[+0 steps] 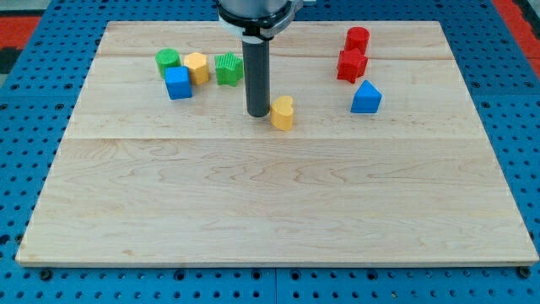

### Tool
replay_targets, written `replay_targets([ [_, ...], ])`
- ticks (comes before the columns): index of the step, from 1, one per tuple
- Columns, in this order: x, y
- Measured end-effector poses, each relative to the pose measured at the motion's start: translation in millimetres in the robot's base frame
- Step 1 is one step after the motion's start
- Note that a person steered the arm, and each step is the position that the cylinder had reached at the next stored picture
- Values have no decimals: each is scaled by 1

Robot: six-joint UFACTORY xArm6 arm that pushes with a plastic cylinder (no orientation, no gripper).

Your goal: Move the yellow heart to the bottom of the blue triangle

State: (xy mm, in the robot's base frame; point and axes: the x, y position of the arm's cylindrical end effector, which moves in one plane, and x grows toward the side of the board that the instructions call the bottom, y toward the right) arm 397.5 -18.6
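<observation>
My tip [256,113] is sitting just left of the yellow heart [283,112] at upper centre of the bench [270,203] — no gripper showing — with the blue triangle [365,98] lying well apart to its right.

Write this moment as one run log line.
my tip: touching yellow heart, on its left | blue triangle: right of heart | heart not yet below triangle

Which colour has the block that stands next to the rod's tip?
Yellow: the yellow heart, beside my tip, in the camera view.
</observation>
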Motion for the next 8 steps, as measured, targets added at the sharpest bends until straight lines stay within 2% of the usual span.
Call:
replay_targets([
  [2, -24, 23],
  [3, -3, 71],
  [4, 6, 89],
  [5, 6, 25],
  [6, 40, 20],
  [8, 43, 98],
])
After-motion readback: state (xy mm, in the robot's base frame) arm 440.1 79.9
